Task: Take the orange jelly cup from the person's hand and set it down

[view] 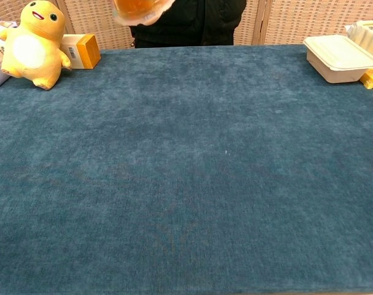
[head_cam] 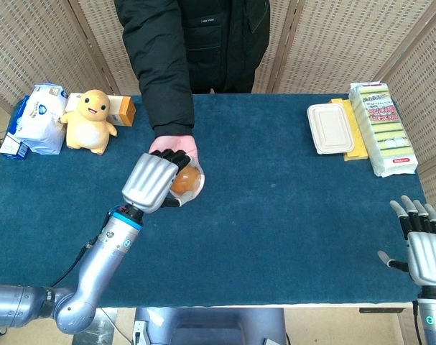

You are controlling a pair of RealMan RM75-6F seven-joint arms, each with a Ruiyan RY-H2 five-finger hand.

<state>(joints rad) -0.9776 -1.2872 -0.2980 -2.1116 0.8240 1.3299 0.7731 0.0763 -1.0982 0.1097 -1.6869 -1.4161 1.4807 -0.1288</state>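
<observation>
Blue tabletop below; your left hand [head_cam: 151,182] curls its fingers around the jelly cup [head_cam: 187,180], cup resting in the person's palm [head_cam: 176,149]. Right hand [head_cam: 424,248] idles, fingers spread, far off.

Chest view: orange jelly cup [view: 139,8] at top edge, blurred.
My worktop [view: 192,184] carries a yellow plush toy [view: 31,44], orange box [view: 82,51] beside it, white lidded container [view: 338,57] far right.

Bright, even, soft-shadowed light; both views sharp, with slight edge distortion.
</observation>
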